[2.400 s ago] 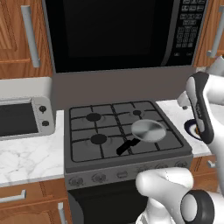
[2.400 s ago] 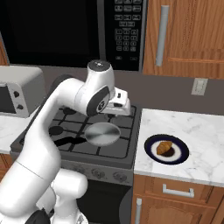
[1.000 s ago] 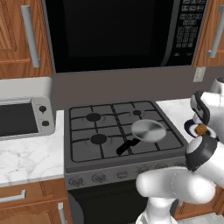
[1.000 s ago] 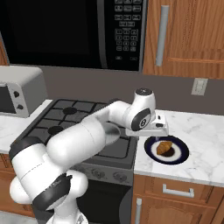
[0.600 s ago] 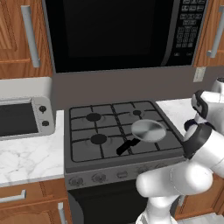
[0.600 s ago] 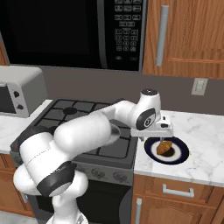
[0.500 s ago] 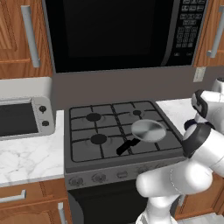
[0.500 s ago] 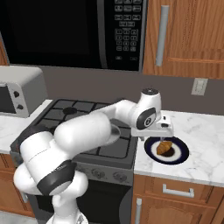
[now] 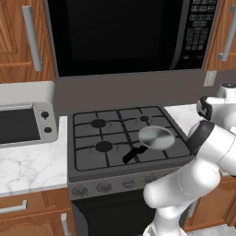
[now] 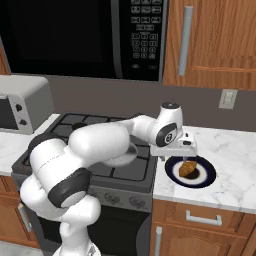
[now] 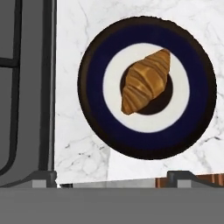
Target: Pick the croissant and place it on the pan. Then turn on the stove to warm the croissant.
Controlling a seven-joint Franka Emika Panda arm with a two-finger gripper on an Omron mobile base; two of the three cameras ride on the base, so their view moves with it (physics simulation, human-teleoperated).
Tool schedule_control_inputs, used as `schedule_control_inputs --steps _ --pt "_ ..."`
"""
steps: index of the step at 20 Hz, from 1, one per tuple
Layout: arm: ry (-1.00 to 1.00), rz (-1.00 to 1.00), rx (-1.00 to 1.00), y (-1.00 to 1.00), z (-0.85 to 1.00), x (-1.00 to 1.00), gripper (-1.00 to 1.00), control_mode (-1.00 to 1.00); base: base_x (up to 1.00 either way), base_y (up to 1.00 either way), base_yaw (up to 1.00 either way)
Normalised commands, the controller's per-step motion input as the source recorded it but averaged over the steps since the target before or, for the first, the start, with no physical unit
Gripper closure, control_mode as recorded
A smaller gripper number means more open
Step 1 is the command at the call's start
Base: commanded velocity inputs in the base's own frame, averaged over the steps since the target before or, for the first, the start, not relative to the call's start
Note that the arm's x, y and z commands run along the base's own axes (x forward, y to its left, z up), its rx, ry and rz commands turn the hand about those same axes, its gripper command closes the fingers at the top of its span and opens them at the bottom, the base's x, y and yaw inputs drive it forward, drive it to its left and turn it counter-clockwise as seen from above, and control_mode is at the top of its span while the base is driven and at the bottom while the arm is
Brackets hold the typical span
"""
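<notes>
- The gripper (image 10: 176, 159) hangs over the marble counter (image 10: 235, 165) just right of the stove (image 9: 120, 138), its jaws spread wide with nothing between them.
- The croissant (image 11: 144, 81) lies directly below the gripper, a little toward the far side of the hand view, apart from the fingertips (image 11: 43, 176).
- It rests on the centre of a round dark blue plate (image 11: 96, 94) with a white ring and a brown middle; in the right base view the croissant (image 10: 188, 169) sits just under and slightly right of the gripper, on that plate (image 10: 206, 176).
- The pastry lies diagonally across the plate's brown centre, its ends just reaching the white ring.
- The pan (image 9: 156, 138) stands on the front right burner of the stove, to the left of the gripper and well apart from it; its black handle points toward the stove's front.
- In the hand view, the stove's edge and black grate (image 11: 46, 87) run along the left side, beside the plate.
- A toaster oven (image 9: 25, 124) stands on the counter far to the left, beyond the stove.
- A black microwave (image 10: 80, 35) hangs above the stove, higher than the gripper.
</notes>
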Motion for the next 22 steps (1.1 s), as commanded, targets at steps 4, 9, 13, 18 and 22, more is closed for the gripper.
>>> schedule_control_inputs --steps 4,9,13,18,22 --pt "0.01 -0.02 -0.01 -0.08 -0.19 0.26 -1.0 -1.0 0.0 0.0 0.0" --pt "0.0 -0.03 0.0 -0.23 -0.17 0.25 -1.0 -1.0 0.0 0.0 0.0" --pt "0.0 -0.03 0.0 -0.26 -0.2 0.19 -1.0 -1.0 0.0 0.0 0.0" --pt "0.0 -0.03 0.0 -0.17 -0.16 0.18 -1.0 -1.0 0.0 0.0 0.0" --pt "0.0 -0.04 0.0 -0.07 -0.07 0.24 -1.0 -1.0 0.0 0.0 0.0"
